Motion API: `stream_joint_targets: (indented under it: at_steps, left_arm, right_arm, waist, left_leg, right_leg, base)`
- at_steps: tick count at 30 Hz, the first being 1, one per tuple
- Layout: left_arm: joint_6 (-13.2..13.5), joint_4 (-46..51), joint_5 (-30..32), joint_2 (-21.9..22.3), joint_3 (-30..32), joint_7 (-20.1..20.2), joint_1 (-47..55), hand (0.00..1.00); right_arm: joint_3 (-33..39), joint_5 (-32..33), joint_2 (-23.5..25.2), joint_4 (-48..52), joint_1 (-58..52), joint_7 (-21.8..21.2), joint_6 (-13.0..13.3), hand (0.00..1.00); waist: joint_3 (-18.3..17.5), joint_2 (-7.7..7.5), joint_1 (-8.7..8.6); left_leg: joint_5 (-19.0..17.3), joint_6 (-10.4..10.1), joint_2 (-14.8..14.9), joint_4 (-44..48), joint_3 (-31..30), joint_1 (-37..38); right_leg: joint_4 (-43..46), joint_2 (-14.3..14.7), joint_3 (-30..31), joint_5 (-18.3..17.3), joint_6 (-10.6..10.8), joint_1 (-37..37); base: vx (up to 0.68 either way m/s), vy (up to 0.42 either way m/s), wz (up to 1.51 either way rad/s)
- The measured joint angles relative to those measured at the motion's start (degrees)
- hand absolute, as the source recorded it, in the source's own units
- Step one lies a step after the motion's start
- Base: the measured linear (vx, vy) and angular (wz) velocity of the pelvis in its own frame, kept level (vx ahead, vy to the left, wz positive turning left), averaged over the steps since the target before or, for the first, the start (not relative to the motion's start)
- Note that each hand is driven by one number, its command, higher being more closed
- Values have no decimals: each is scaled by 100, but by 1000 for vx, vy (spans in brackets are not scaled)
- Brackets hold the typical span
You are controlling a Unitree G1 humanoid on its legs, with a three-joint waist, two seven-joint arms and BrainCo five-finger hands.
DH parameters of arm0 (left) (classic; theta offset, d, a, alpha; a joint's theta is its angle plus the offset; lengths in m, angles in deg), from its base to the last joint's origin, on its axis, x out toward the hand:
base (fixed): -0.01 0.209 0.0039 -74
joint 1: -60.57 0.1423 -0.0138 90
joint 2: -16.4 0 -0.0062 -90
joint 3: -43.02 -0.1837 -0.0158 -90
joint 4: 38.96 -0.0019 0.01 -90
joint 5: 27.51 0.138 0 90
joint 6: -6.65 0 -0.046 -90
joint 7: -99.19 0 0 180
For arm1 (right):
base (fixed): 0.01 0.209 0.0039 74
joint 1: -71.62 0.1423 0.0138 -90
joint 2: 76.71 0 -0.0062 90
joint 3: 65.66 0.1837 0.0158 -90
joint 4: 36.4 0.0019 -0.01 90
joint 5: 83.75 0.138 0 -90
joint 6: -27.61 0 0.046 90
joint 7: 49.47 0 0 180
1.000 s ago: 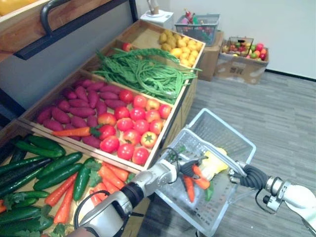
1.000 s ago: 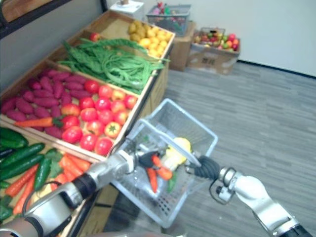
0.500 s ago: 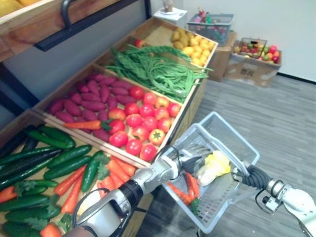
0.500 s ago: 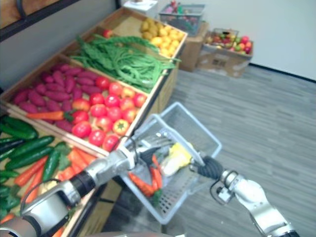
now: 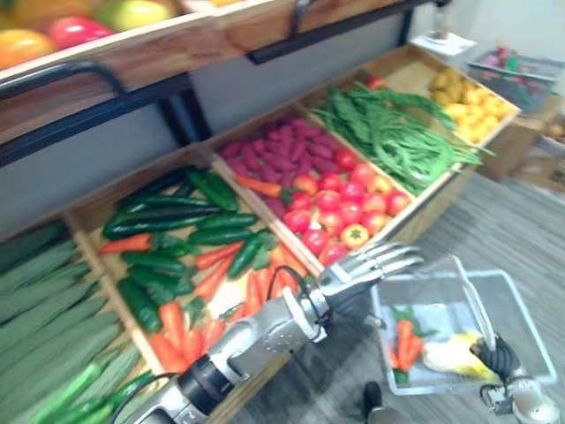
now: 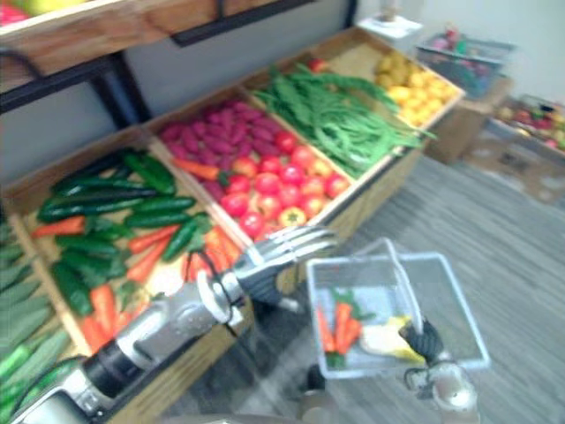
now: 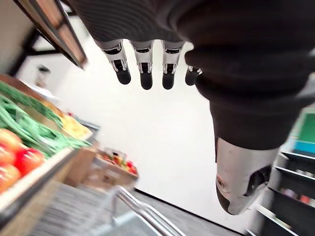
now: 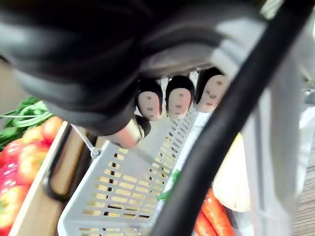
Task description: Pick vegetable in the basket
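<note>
A wooden produce stand (image 5: 106, 190) lines a grey wall (image 5: 247, 88), packed with cucumbers (image 5: 168, 216), tomatoes (image 5: 331, 208) and green beans (image 5: 397, 141). Your left hand (image 5: 366, 265) hovers empty, fingers spread, off the stand's front edge, just beside the basket (image 6: 311, 309). Your right hand (image 6: 422, 338) is curled round its light grey handle (image 8: 216, 147). Carrots (image 5: 403, 343) lie inside. For another, come down along a fresh carrot (image 5: 253, 290) near that edge, keeping the basket level.

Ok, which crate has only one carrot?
The crate of purple sweet potatoes and tomatoes: one carrot lies among them. The cucumber crate beside it holds many.
</note>
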Motion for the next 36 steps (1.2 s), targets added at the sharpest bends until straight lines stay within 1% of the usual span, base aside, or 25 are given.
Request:
stream_joint_targets:
  at_steps: [1,2,3,5,6,7,9,10,11,13,14,16,17,18,19,22,23,25,26,28,29,31,33,34,36]
  left_arm:
    - [5,90,-1,-57,84,-20,74,0]
    - [3,275,-5,-120,288,-126,260,0]
    - [2,445,-9,-182,563,-213,500,0]
    - [-5,573,-155,-172,968,-360,827,0]
    - [-49,621,-207,-152,1267,-416,1011,0]
    - [-53,635,-214,-130,1440,-431,1105,0]
    - [-137,672,-219,50,2086,-653,1431,0]
    - [-228,674,-222,242,2526,-803,1648,0]
    - [-248,674,-223,285,2599,-835,1685,0]
    - [-349,674,-385,720,3184,-1030,2080,0]
    - [-388,669,-481,846,3310,-1070,2188,0]
    - [-519,516,-892,1388,3820,-1189,2511,0]
    - [-550,422,-933,1500,3919,-1232,2550,0]
    - [-585,184,-1094,1665,4097,-1309,2636,0]
    - [-659,-156,-1121,1720,4264,-1338,2717,0]
    - [-799,-868,-1120,1856,4661,-1540,2912,0]
    - [-834,-1145,-1120,1984,4883,-1628,2943,0]
    - [-904,-1420,-1121,2144,5130,-1832,2954,0]
    - [-941,-1634,-1121,2243,5311,-2020,2954,0]
    - [-1000,-2005,-1122,2308,5552,-2271,2974,0]
    - [-1014,-2306,-1123,2320,5719,-2414,2976,0]
    - [-1100,-2828,-1139,2345,5987,-2570,2980,0]
    - [-1270,-3554,-1373,2487,6440,-2718,3002,0]
    - [-1299,-3722,-1431,2518,6522,-2750,3005,0]
    - [-1392,-4188,-1769,2612,6735,-2761,3019,0]
  right_arm:
    - [130,2,99,-182,3,83,-10,100]
    - [367,0,284,-531,10,268,-87,100]
    - [549,2,437,-888,59,444,-133,100]
    - [803,20,605,-1487,141,619,-172,100]
    - [962,65,698,-1864,226,683,-191,100]
    - [1014,102,727,-2047,236,694,-195,100]
    - [1127,248,819,-2532,287,788,-219,100]
    - [1205,329,878,-2822,312,862,-226,100]
    - [1230,350,887,-2881,318,871,-225,100]
    - [1424,516,976,-3284,401,935,-239,100]
    - [1430,531,991,-3359,413,943,-238,100]
    - [1528,563,1058,-3459,471,948,-237,100]
    - [1545,564,1069,-3478,480,948,-237,100]
    - [1603,564,1081,-3547,520,949,-236,100]
    - [1619,567,1095,-3563,549,949,-240,100]
    - [1621,567,1200,-3563,622,951,-238,100]
    - [1621,571,1246,-3563,649,959,-235,100]
    - [1625,632,1311,-3558,659,1048,-222,100]
    - [1631,685,1338,-3547,670,1111,-220,100]
    - [1641,700,1413,-3526,655,1171,-220,100]
    - [1648,768,1473,-3506,661,1228,-218,100]
    - [1716,783,1548,-3445,630,1317,-220,100]
    - [1736,784,1693,-3304,617,1351,-216,100]
    - [1736,784,1717,-3286,617,1364,-215,100]
    - [1736,782,1780,-3222,611,1392,-215,100]
  waist:
    - [-25,-35,38]
    - [-102,-32,91]
    - [-138,-108,118]
    - [-253,-113,142]
    - [-265,-135,214]
    - [-283,-153,235]
    - [-314,-196,270]
    - [-335,-242,350]
    - [-342,-251,360]
    - [-354,-287,386]
    - [-359,-295,393]
    - [-368,-304,464]
    - [-369,-303,495]
    - [-366,-295,542]
    - [-371,-283,550]
    - [-375,-288,562]
    - [-375,-285,568]
    - [-394,-279,583]
    - [-394,-276,601]
    - [-420,-281,621]
    - [-424,-283,635]
    - [-427,-284,664]
    - [-430,-288,668]
    - [-430,-289,668]
    - [-431,-291,667]
  left_leg:
    - [44,26,-37,-73,-123,-32]
    - [175,39,-117,-261,-325,-66]
    - [297,54,-204,-453,-552,-106]
    - [457,85,-309,-672,-901,-193]
    - [488,126,-336,-673,-1076,-242]
    - [498,138,-351,-672,-1176,-280]
    - [548,195,-411,-673,-1526,-413]
    - [585,238,-455,-673,-1727,-519]
    - [587,241,-466,-673,-1776,-545]
    - [631,292,-554,-672,-2099,-675]
    - [634,297,-574,-672,-2164,-700]
    - [661,331,-646,-673,-2375,-791]
    - [670,343,-663,-674,-2417,-809]
    - [674,345,-691,-674,-2495,-830]
    - [675,342,-717,-674,-2609,-835]
    - [676,340,-739,-675,-2788,-852]
    - [677,339,-760,-675,-2920,-881]
    - [677,340,-776,-675,-3037,-939]
    - [677,340,-788,-675,-3094,-951]
    - [686,328,-804,-675,-3188,-944]
    - [686,328,-814,-675,-3239,-938]
    - [684,331,-815,-675,-3261,-935]
    - [676,332,-808,-675,-3287,-929]
    - [674,334,-805,-675,-3287,-925]
    - [671,334,-800,-675,-3286,-905]
  right_leg:
    - [5,-27,-118,-26,4,29]
    - [0,-95,-349,-53,3,89]
    - [2,-137,-563,-95,10,126]
    - [-3,-193,-915,-138,35,214]
    - [-21,-214,-1083,-145,42,291]
    - [-29,-218,-1168,-149,47,321]
    - [-87,-251,-1495,-161,61,471]
    - [-104,-277,-1684,-169,69,508]
    - [-105,-285,-1725,-172,72,511]
    - [-127,-332,-2014,-180,65,627]
    - [-136,-344,-2078,-187,56,662]
    - [-146,-387,-2278,-222,14,714]
    - [-146,-395,-2307,-229,18,729]
    - [-146,-407,-2391,-261,0,771]
    - [-136,-413,-2476,-313,-34,820]
    - [-93,-414,-2617,-396,-17,890]
    - [-93,-408,-2683,-414,-28,904]
    - [-96,-401,-2784,-429,-22,911]
    - [-99,-399,-2857,-437,-33,945]
    - [-100,-393,-2938,-465,-67,1008]
    - [-105,-389,-3007,-488,-50,1063]
    - [-103,-381,-3028,-511,-67,1075]
    - [-98,-368,-3049,-526,-89,1087]
    - [-98,-365,-3050,-530,-96,1091]
    - [-98,-359,-3050,-555,-134,1106]
  base:
    - [-52,14,101]
    - [-36,23,97]
    - [-35,20,96]
    - [2,15,95]
    - [15,10,85]
    - [6,2,81]
    - [7,2,85]
    - [7,14,64]
    - [13,28,73]
    - [7,39,70]
    - [0,45,61]
    - [-5,46,48]
    - [-15,44,42]
    - [-19,34,40]
    - [-18,30,44]
    - [-6,6,27]
    - [1,-2,25]
    - [18,-3,26]
    - [47,-4,27]
    - [64,-7,26]
    - [80,-14,20]
    - [77,-14,10]
    - [73,-15,3]
    - [68,-17,1]
    - [59,-15,-1]
